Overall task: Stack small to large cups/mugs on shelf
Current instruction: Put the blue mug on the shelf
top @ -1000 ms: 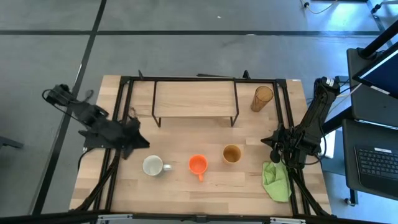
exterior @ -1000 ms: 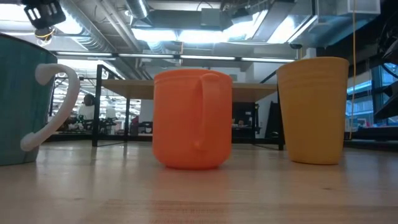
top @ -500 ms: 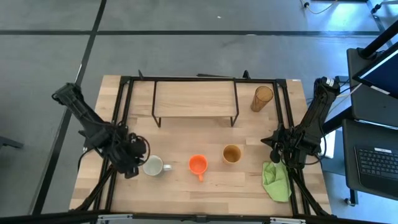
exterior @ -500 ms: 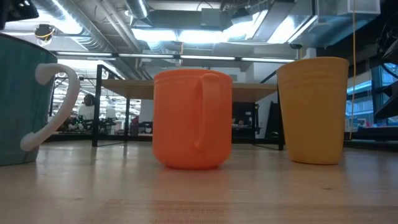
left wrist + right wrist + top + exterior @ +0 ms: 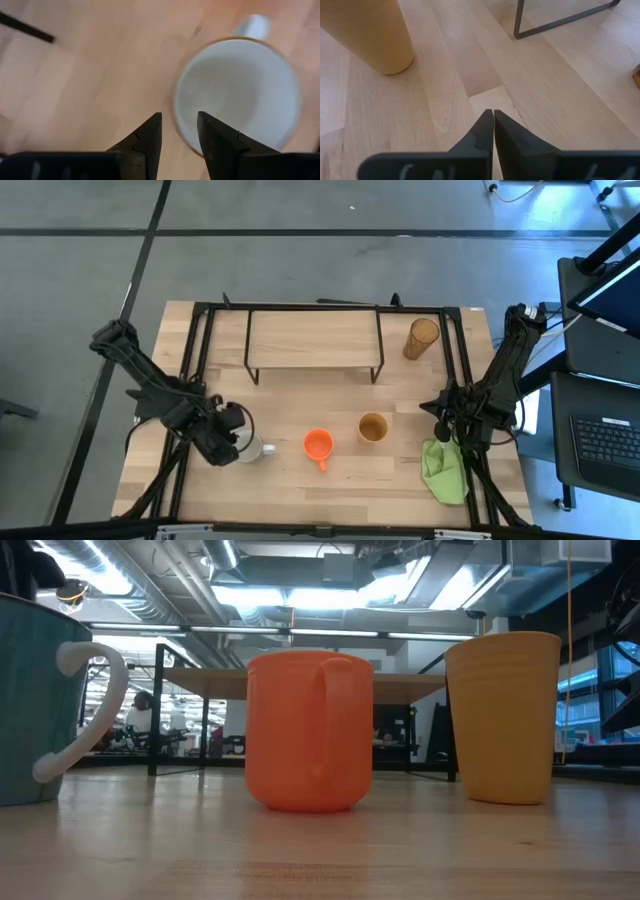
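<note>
**Left gripper above the white mug; right arm idle**

High view: The shelf (image 5: 313,340) stands at the far side of the table (image 5: 290,480), with nothing on its board. The white mug (image 5: 252,448) sits well in front of the shelf's left end, the orange mug (image 5: 318,445) just beside it to the right, and the tan cup (image 5: 373,427) right of that. The amber tumbler (image 5: 421,338) stands just off the shelf's right end. The left gripper (image 5: 228,442) overlaps the white mug's left rim. The right gripper (image 5: 441,423) hangs right of the tan cup, apart from it, with a green cloth (image 5: 445,470) nearby.

Low view: White mug (image 5: 40,700), orange mug (image 5: 310,730) and tan cup (image 5: 503,717) stand upright in a row, the shelf (image 5: 300,685) behind them.

Left wrist view: The fingers (image 5: 150,137) are spread a little, one on each side of the white mug's (image 5: 240,95) rim, gripping nothing.

Right wrist view: The fingers (image 5: 485,132) are pressed together, empty, over bare wood near the tan cup (image 5: 367,32).
</note>
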